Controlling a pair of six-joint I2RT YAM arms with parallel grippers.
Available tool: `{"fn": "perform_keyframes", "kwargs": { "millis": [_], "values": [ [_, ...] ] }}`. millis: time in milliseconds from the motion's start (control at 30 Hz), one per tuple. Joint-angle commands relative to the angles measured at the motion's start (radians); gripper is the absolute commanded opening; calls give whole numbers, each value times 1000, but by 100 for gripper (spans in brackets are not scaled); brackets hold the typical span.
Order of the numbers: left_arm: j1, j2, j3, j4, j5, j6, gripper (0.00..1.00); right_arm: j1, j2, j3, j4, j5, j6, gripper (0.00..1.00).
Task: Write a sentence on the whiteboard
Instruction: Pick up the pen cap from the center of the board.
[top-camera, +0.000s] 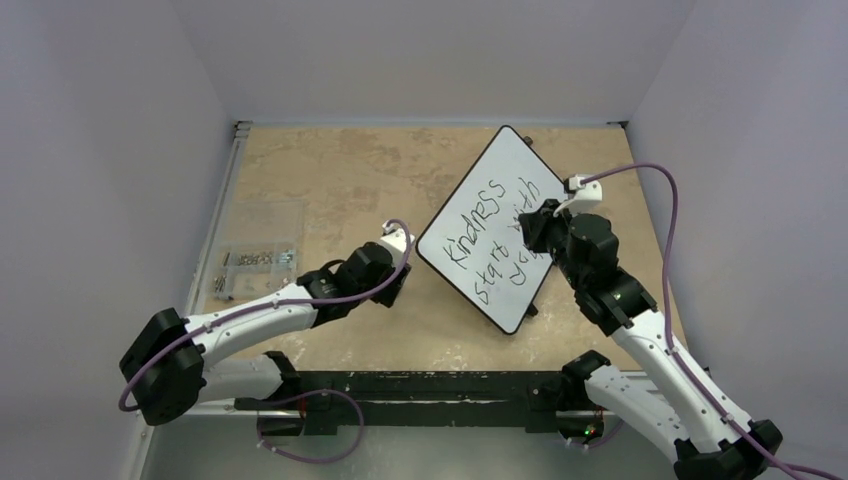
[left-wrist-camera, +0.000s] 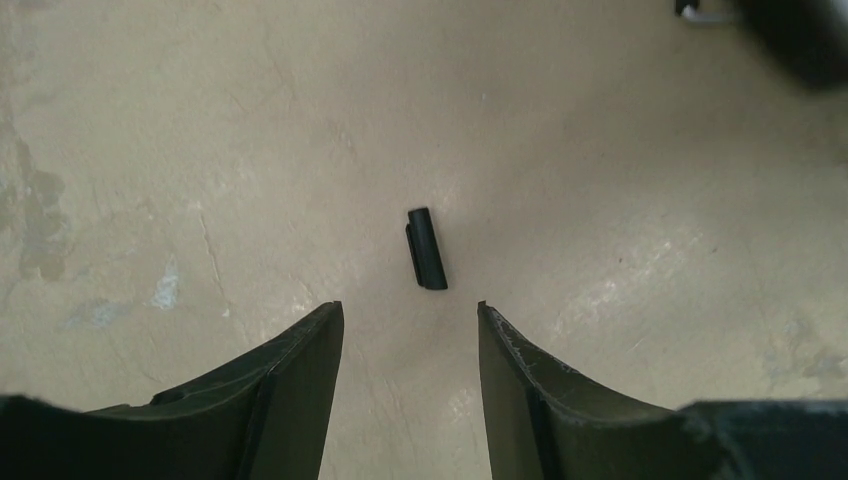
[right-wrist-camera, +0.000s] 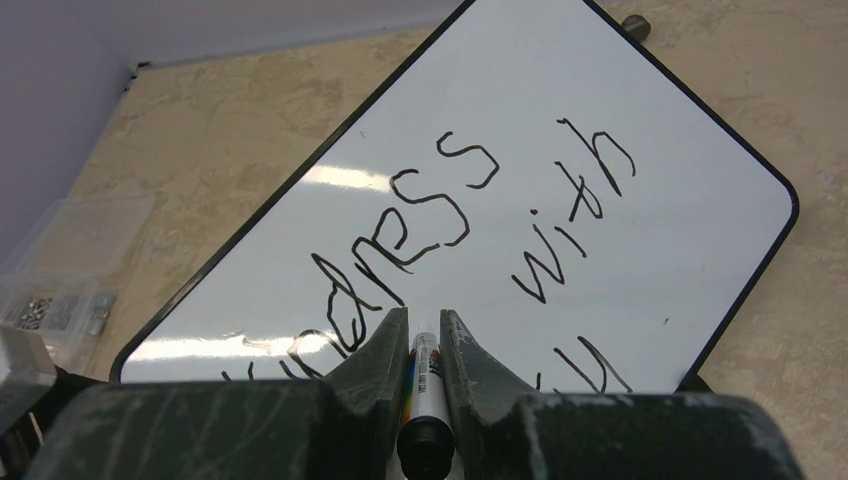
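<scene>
Far L on worktop (top-camera: 340, 180): clear parts box (top-camera: 255, 258) w/ small hardware, near the L edge. My L pincer (left-wrist-camera: 410, 310) is open w/ nothing btwn the fingers. It points down at bare worktop just L of the whiteboard (top-camera: 503, 162). A small black cap-like piece (left-wrist-camera: 427, 248) lies flat just ahead of my fingertips, not touching them. Prob. a marker cap, but too small to be sure. The whiteboard sits R of centre, turned diagonal, one corner toward the back wall and one toward my bases. The sentence (top-camera: 492, 232) is in black: "Kindness" on top, "start with" 2nd, then a 3rd line begun w/ a "y" and strokes I can't read. My R pincer (right-wrist-camera: 424, 318) is clamped on a marker (right-wrist-camera: 424, 385) over the board's R side by that 3rd line. Can't tell if the tip touches the board.
</scene>
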Motion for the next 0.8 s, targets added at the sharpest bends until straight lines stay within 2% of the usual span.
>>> {"fn": "perform_keyframes", "kwargs": {
  "millis": [0, 233, 467, 633, 767],
  "values": [
    [-3, 14, -83, 100, 16, 1, 50, -4, -8, 9, 40, -4, 6, 0],
    [-2, 97, -80, 184, 8, -14, 47, -3, -10, 12, 35, -10, 10, 0],
    [-2, 109, -125, 277, -64, -151, 44, -4, -19, 9, 24, -6, 8, 0],
    [-2, 53, -135, 261, -97, -192, 54, -3, -14, 5, 26, -8, 8, 0],
    [-2, 28, -111, 168, -125, -241, 57, -5, -9, 6, 32, -10, 10, 0]
  ]
}}
